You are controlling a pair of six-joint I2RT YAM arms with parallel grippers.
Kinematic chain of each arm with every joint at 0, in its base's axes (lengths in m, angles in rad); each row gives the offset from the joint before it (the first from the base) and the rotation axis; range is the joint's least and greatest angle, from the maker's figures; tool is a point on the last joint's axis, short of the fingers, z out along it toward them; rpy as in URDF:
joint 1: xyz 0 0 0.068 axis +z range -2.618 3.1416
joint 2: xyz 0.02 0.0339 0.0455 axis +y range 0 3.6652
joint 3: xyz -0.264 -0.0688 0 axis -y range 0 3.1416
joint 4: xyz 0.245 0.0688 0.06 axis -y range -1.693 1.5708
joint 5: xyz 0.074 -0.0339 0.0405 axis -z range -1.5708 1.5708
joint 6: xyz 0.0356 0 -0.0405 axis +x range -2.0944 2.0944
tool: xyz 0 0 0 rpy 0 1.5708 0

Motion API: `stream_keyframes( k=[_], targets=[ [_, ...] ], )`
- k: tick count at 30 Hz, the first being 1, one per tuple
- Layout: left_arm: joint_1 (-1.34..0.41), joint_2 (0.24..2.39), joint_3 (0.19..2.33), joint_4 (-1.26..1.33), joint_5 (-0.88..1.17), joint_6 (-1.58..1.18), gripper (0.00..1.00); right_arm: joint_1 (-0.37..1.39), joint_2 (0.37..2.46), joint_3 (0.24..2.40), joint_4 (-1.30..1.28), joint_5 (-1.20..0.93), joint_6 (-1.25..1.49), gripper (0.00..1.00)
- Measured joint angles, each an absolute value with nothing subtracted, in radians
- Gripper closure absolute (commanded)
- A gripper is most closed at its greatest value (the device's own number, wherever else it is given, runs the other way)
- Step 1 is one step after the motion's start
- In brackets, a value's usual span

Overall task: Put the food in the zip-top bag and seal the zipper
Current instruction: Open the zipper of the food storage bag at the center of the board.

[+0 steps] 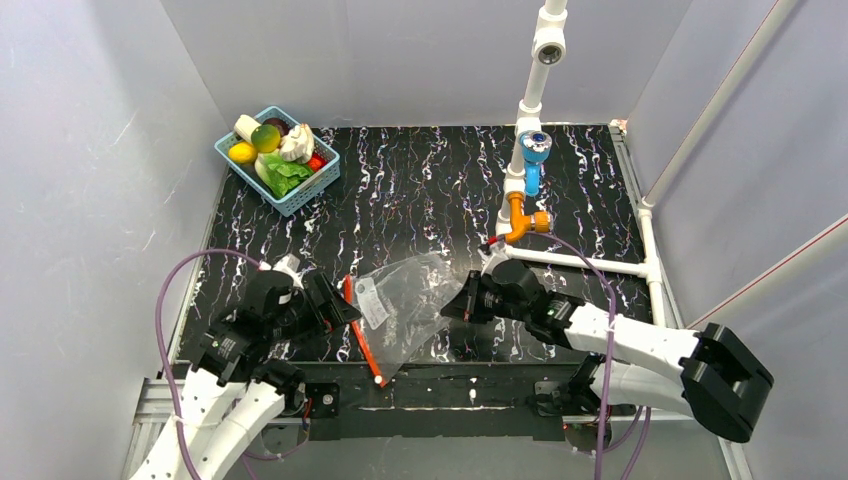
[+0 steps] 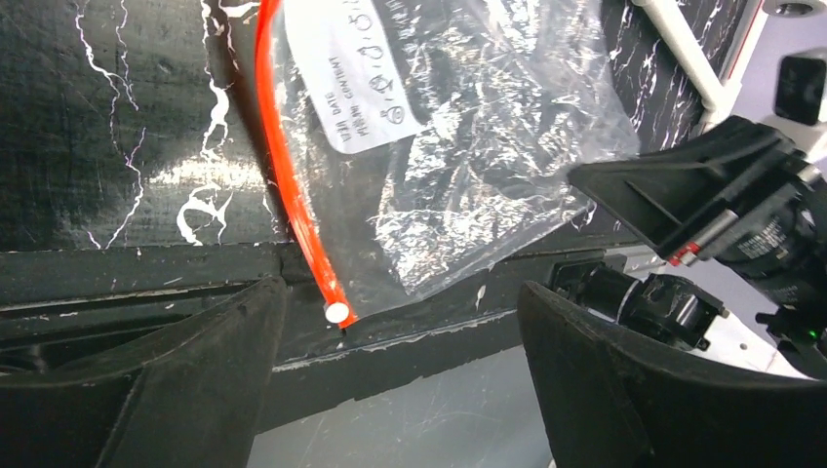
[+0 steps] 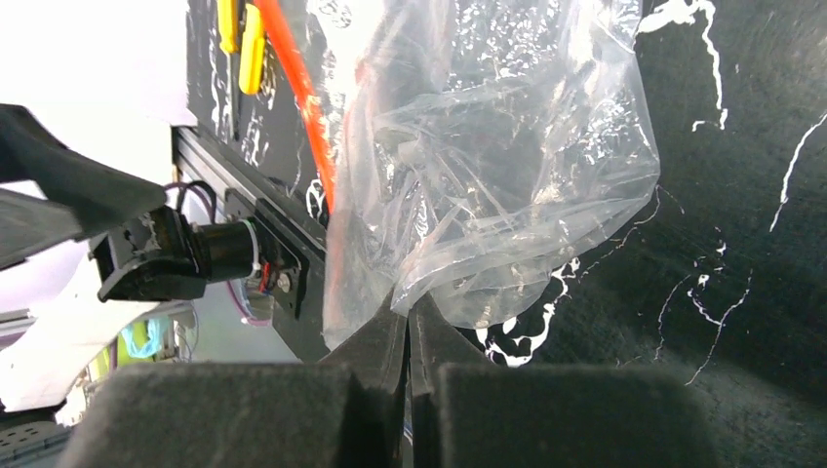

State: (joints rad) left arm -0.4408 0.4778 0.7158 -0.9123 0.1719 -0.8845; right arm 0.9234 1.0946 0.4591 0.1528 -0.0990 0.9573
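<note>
The zip-top bag (image 1: pixel 410 305) lies at the near middle of the black marbled bench (image 1: pixel 420 180), between the two arms. Its zipper (image 1: pixel 362 330) runs along the bag's left edge, and the strip's white-tipped end (image 2: pixel 336 312) reaches the front edge of the bench. A white label (image 2: pixel 356 73) sits on the bag just beside the zipper. The left end effector (image 1: pixel 340 302) stands just beside the far part of the zipper with its jaws wide apart. The left wrist view shows nothing gripped between its fingers (image 2: pixel 195 380). The right end effector (image 3: pixel 410 322) is at the bag's right side, opposite the zipper. Its jaws are pressed together on a fold of the clear film at the bag's edge. That edge is raised off the bench. The food sits in a blue basket (image 1: pixel 300 203) at the far left corner of the bench, well apart from the bag. It comprises the green lettuce (image 1: pixel 285 176), the yellow-green round fruit (image 1: pixel 265 138) and the white lumpy piece (image 1: pixel 296 147), crowded among other toy items. A white pipe frame (image 1: pixel 580 262) with orange and blue fittings stands on the right side of the bench.
</note>
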Motion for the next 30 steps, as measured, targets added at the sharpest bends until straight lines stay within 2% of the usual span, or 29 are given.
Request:
stream_keyframes(
  k=[4,7,8,12,18,23,27,30],
  targets=[
    [-0.441,0.513,0.687,-0.868,0.171,-0.901,0.24,0.923,1.042,0.448,0.153,-0.074,0.958,0.99],
    [-0.441,0.627,0.687,-0.816,0.150,-0.882,0.52,0.923,1.032,0.448,0.154,-0.074,0.958,0.99],
    [-0.441,0.672,0.687,-0.800,0.136,-0.870,0.56,0.923,1.032,0.448,0.154,-0.074,0.958,0.99],
    [-0.441,0.786,0.686,-0.743,0.067,-0.819,0.53,0.923,1.018,0.434,0.158,-0.079,0.958,0.99],
    [-0.441,0.801,0.685,-0.670,-0.056,-0.758,0.54,0.923,0.986,0.431,0.157,-0.084,0.958,0.99],
    [-0.441,0.879,0.685,-0.580,-0.063,-0.691,0.50,0.923,0.975,0.431,0.154,-0.085,0.955,0.99],
    [-0.441,0.991,0.699,-0.525,-0.049,-0.632,0.51,0.923,0.975,0.431,0.149,-0.089,0.954,0.99],
    [-0.441,1.092,0.727,-0.501,-0.047,-0.593,0.56,0.923,0.975,0.431,0.149,-0.091,0.954,0.99]
  ],
)
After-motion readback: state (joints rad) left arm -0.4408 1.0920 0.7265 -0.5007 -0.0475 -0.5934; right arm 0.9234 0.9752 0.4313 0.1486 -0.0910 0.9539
